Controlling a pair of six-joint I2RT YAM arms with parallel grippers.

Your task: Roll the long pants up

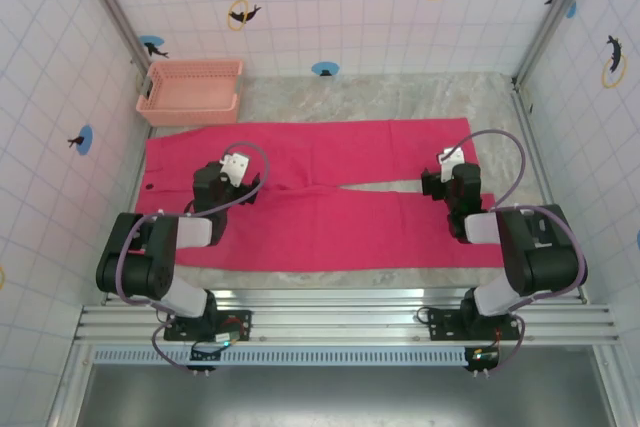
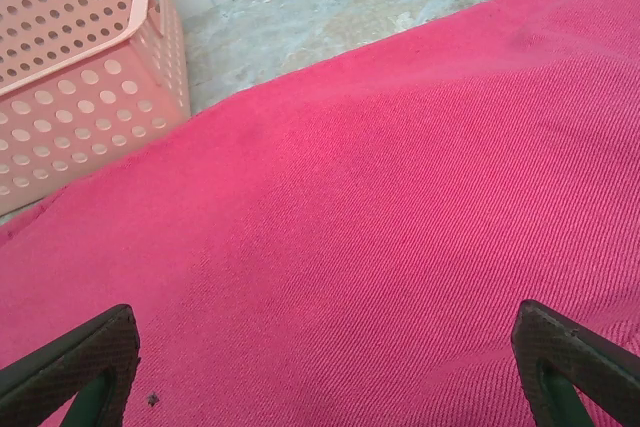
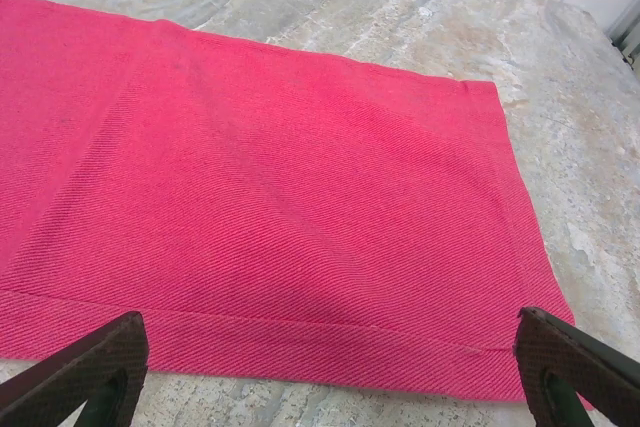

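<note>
The pants [image 1: 330, 209] lie flat across the marbled table [image 1: 400, 97], with the waist near the basket [image 1: 190, 92] and the cuffs to the right. They look soft, light and limp, so a cuff hem is probably the best place to pinch. The left gripper [image 2: 325, 347] and right gripper [image 3: 328, 347] are both spread wide and empty over the cloth. Tiled walls close in on three sides.

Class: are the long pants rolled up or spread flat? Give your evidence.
Spread flat. The long pants lie full length across the table, legs side by side; the leg end lies flat, unrolled.

No legible text or labels anywhere.
</note>
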